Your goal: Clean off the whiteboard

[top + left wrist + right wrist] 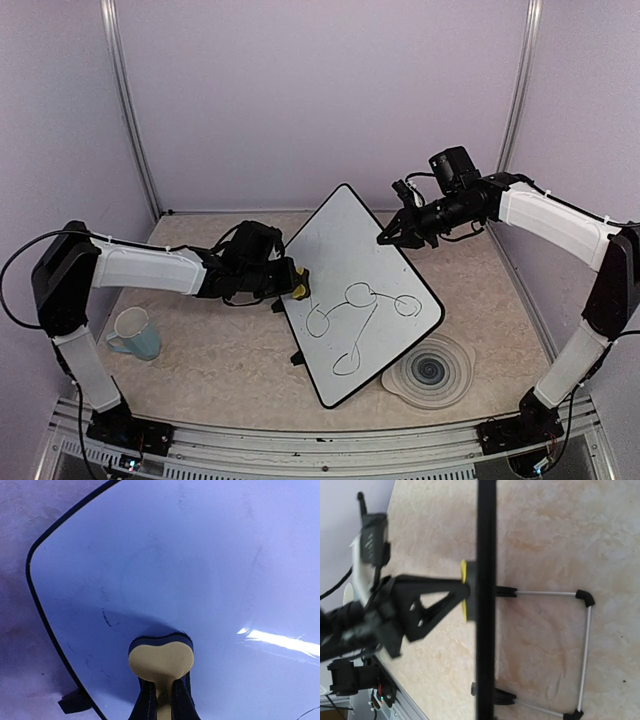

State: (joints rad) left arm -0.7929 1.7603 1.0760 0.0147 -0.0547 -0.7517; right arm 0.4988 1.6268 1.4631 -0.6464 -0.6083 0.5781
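1. The whiteboard (350, 270) stands mid-bench, propped at a tilt and turned so one rounded corner points to the far wall. It is a white rectangle in a thin black frame.
2. Black marker is on its lower half: four rough loops (358, 293) joined by thin lines. The upper half is blank.
3. In the left wrist view the surface near the left edge is nearly clean, apart from a short dark smudge (106, 618) and a bright glare streak.
4. The left gripper (283, 280) is at the whiteboard's left edge, pinching the stem of a yellow eraser (298, 285). The eraser's head lies flat against the whiteboard, with a dark pad showing at its rim.
5. The right gripper (392, 236) is at the whiteboard's upper right edge. I cannot tell whether it is spread or pressed together, or whether it touches the frame.
6. From the right wrist the whiteboard shows edge-on as a black bar, with a wire stand (587, 650) behind it resting on the bench (220, 380).
7. A grey ringed plate (432, 370) lies just beside the whiteboard's lower right edge.
8. A pale blue mug (135, 333) stands well to the whiteboard's left.
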